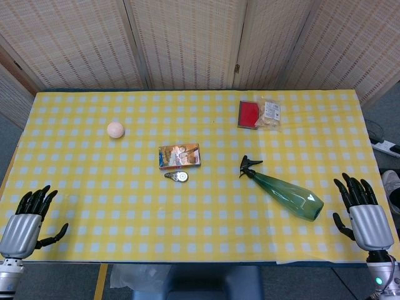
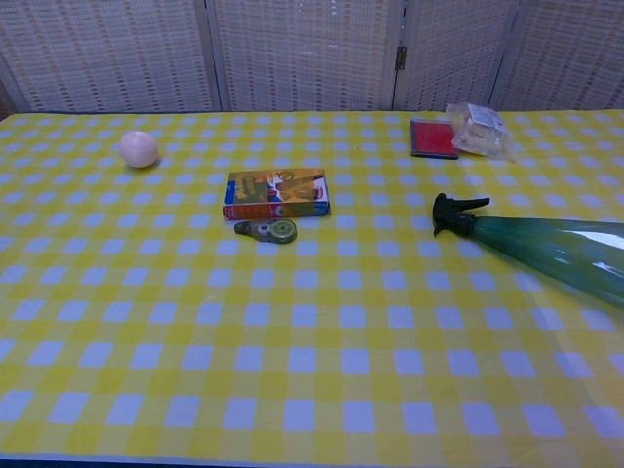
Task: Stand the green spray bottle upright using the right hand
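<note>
In the head view, the green spray bottle (image 1: pixel 288 194) is lying on its side on the tabletop (image 1: pixel 125 206), which is wearing a yellow-and-white checked cloth. Its black nozzle is pointing away from the right hand (image 1: pixel 361 209) and its wide base is lying nearest that hand, close to it but not touching. The right hand is hovering above the tabletop's edge with fingers spread, holding nothing. The left hand (image 1: pixel 28 219) is hovering far across the tabletop from the bottle, fingers also spread and holding nothing. A colourful small box (image 1: pixel 179 155) is lying well to the nozzle side of the bottle, with a small round tape dispenser (image 1: pixel 177 176) just beside the box. A pale ball (image 1: pixel 115 129) is sitting beyond the box, farther from the bottle. A red packet (image 1: pixel 249 114) and a clear snack bag (image 1: pixel 270 115) are lying side by side, behind the bottle.

In the chest view, the bottle (image 2: pixel 546 249) is lying flat, its base running out of frame. The box (image 2: pixel 276 192), dispenser (image 2: pixel 267 230), ball (image 2: pixel 138 148), red packet (image 2: pixel 433 137) and snack bag (image 2: pixel 478 130) are showing; neither hand is appearing here.
</note>
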